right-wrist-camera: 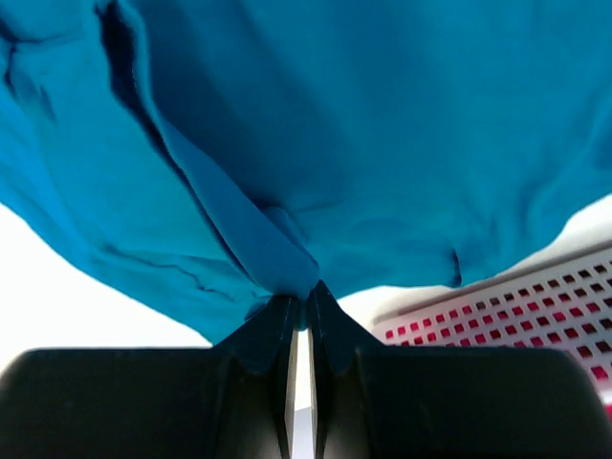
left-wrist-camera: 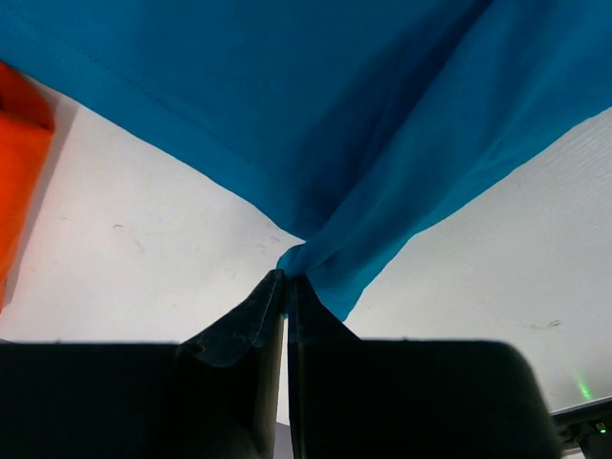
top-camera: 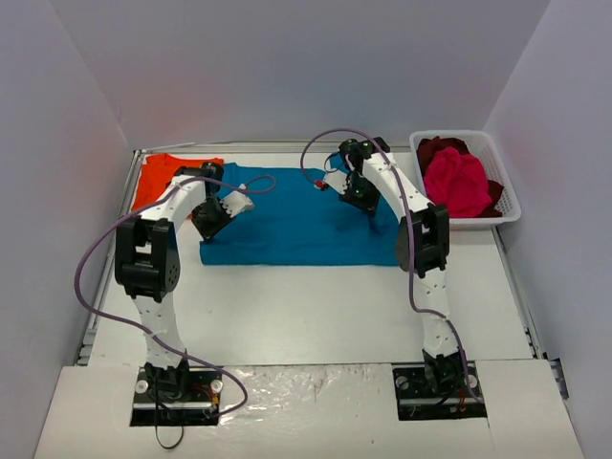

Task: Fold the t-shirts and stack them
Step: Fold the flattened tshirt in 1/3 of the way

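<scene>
The teal tee (top-camera: 296, 225) lies spread across the far middle of the table (top-camera: 306, 306), its near edge straight. The left gripper (left-wrist-camera: 285, 279) is clenched on a gathered point of the tee's left edge, and the right gripper (right-wrist-camera: 304, 295) on a fold at its right edge, close to the basket (top-camera: 512, 206). That basket holds the magenta tee (top-camera: 457, 182) and the dark red tee (top-camera: 435, 148). An orange tee (top-camera: 158, 177) lies far left, just beside the teal. Bare tabletop runs from the teal's near edge to the arm bases.
</scene>
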Tool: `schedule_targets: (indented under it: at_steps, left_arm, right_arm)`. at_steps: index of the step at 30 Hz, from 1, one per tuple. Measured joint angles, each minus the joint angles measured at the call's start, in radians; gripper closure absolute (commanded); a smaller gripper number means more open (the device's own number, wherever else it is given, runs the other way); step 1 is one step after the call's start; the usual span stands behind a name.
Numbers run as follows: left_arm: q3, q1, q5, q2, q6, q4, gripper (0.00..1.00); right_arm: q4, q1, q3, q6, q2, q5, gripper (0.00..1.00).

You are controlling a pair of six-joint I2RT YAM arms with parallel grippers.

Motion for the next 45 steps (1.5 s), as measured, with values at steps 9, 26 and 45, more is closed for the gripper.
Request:
schedule_targets:
  at_steps: [9,26,45]
  left_arm:
    - [0.001,0.000,-0.019,0.046,0.001,-0.029,0.80]
    - [-0.002,-0.004,-0.089,0.047,-0.024,0.040,0.62]
    - [-0.151,-0.021,-0.138,-0.113,-0.063,0.103,0.52]
  right_arm:
    - [-0.001,0.001,0.066,-0.006,0.066,0.000,1.00]
    - [0.023,-0.003,0.098,-0.003,0.086,0.004,0.98]
    - [0.197,-0.008,0.112,-0.002,0.105,0.067,0.52]
